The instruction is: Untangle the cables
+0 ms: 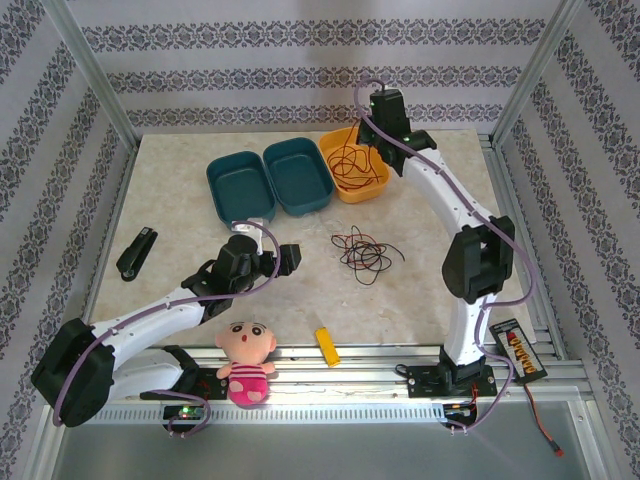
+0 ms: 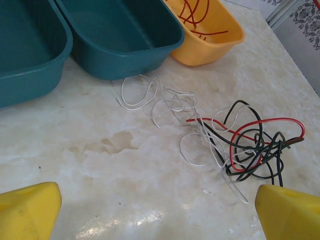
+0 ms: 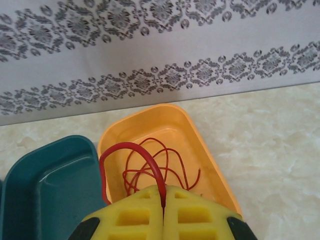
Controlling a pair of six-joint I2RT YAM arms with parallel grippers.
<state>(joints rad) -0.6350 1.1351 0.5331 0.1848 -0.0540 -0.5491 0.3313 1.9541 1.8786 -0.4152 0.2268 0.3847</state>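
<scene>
Jaws of the left gripper stand spread just short of the tangled cables on the table; best pick one outlying white strand. Beyond, the right gripper pinches a red wire over the orange bin

My bench is a pale marbled slab. Toward its far edge three bins sit in a row. The left teal bin and the right teal bin touch each other, and an orange bin sits just beside them on the right. Near the middle of the bench lies a loose tangle of cables, red and black strands knotted together. Thin white cables trail from it toward the teal bins. A faint brownish stain marks the surface near those white loops. A black stapler lies by the left edge. At the near edge rest a small yellow block and, left of it, a doll in pink stripes.
</scene>
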